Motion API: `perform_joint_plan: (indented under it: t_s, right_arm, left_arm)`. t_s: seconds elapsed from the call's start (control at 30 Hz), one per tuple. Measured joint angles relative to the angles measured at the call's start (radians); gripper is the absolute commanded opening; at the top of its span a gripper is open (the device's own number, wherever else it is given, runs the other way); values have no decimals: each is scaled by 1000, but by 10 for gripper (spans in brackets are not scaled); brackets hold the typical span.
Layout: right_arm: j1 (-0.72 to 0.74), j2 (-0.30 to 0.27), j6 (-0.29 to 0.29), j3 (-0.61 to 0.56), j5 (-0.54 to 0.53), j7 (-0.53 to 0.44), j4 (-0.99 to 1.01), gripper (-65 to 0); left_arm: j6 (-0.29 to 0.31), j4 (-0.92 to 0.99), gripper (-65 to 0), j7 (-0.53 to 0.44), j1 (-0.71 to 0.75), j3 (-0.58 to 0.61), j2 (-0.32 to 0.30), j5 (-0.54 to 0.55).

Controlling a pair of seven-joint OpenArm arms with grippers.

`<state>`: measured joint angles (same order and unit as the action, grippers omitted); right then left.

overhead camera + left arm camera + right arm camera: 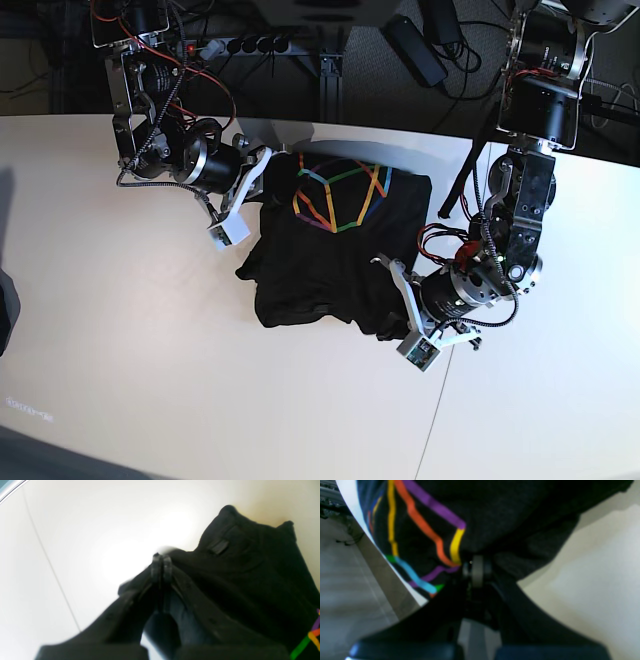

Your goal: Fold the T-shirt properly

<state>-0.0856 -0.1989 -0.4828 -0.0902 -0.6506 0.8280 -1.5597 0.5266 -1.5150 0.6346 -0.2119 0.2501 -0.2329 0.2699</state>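
The T-shirt [335,250] lies bunched mid-tabletop [150,370], bare surface all around it. The left pincer [162,566] is clamped on its near edge, the right pincer [475,571] pinching its printed far edge.

T-shirt [335,250] on table [150,380], between right tool [268,172] and left tool [392,292].

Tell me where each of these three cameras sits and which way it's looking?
Left wrist: rides the left arm, looking along the shut left gripper pinching the T-shirt.
Right wrist: rides the right arm, looking past the right gripper at the rainbow print.
Base: overhead, looking down on both arms and the white table.
All share the shirt.
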Motion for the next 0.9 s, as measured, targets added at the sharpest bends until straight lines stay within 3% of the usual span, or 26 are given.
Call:
perform_joint_plan:
  t_s: [0.27,0.47,0.9]
  right_arm:
    - [0,0,0,0,0,0,0,-650]
    - [-1,0,0,17,21,23,-18,-650]
    - [-6,-48,0,195,10,131,-154,-650]
  left_arm:
    - [-3,0,-650,5,-2,-76,0,6]
    - [-8,-15,-650,110,7,-191,-2,91]
    - [-25,-340,-650,191,328,-380,-156,221]
